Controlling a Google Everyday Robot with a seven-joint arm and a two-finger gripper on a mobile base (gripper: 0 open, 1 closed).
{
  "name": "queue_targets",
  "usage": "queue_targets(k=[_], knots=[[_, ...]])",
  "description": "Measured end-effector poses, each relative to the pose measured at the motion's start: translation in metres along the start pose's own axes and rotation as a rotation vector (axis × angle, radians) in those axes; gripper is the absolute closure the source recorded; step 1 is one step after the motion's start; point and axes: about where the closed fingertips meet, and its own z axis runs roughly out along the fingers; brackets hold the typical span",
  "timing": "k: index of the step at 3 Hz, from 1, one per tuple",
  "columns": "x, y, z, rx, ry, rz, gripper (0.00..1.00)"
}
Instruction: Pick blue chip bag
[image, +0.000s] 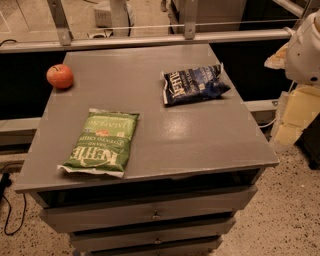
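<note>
The blue chip bag (194, 85) is a small crinkled navy bag with white lettering. It lies flat on the back right part of the grey table top (200, 135). A white rounded part of my arm (305, 50) shows at the upper right edge, to the right of the bag and off the table. The gripper itself is off to the right, so nothing touches the bag.
A larger green Kettle chip bag (101, 142) lies at the front left of the table. A red apple (60, 76) sits at the back left corner. The table has drawers (150, 215) below. A metal rail (150, 40) runs behind it, and my gripper's yellow fingers are at the right.
</note>
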Motion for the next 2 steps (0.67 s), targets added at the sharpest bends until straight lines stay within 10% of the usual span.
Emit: queue_targets(k=[2], knots=[[0.001, -0.025, 0.010, 0.040, -0.033, -0.004, 0.00]])
